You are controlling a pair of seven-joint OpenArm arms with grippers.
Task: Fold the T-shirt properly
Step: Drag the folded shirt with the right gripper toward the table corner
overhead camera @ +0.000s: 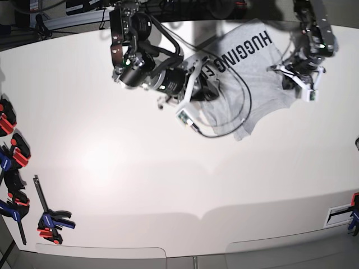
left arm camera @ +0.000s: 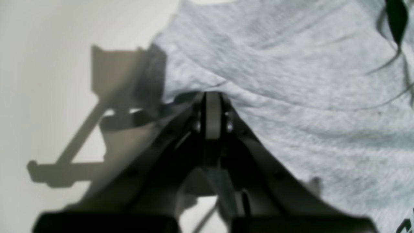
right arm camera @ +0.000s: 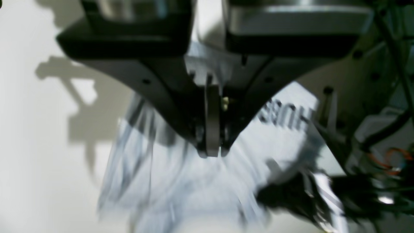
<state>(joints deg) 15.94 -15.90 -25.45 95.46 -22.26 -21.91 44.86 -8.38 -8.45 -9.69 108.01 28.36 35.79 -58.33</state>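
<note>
The light grey T-shirt (overhead camera: pixel 255 84) lies bunched at the far middle-right of the white table (overhead camera: pixel 168 168), with its black lettering (overhead camera: pixel 241 53) facing up. My right gripper (overhead camera: pixel 206 88) is at the shirt's left edge. In the right wrist view it (right arm camera: pixel 212 152) is shut, with blurred grey cloth (right arm camera: pixel 194 194) hanging from it. My left gripper (overhead camera: pixel 291 83) is at the shirt's right edge. In the left wrist view it (left arm camera: pixel 212 97) is shut on a fold of the cloth (left arm camera: pixel 291 81).
A black cable (overhead camera: pixel 244 109) from the right-wrist arm drapes across the shirt. Red and blue clamps (overhead camera: pixel 11 145) lie along the table's left edge, with one more (overhead camera: pixel 53 221) at the near left and another (overhead camera: pixel 353 213) at the right edge.
</note>
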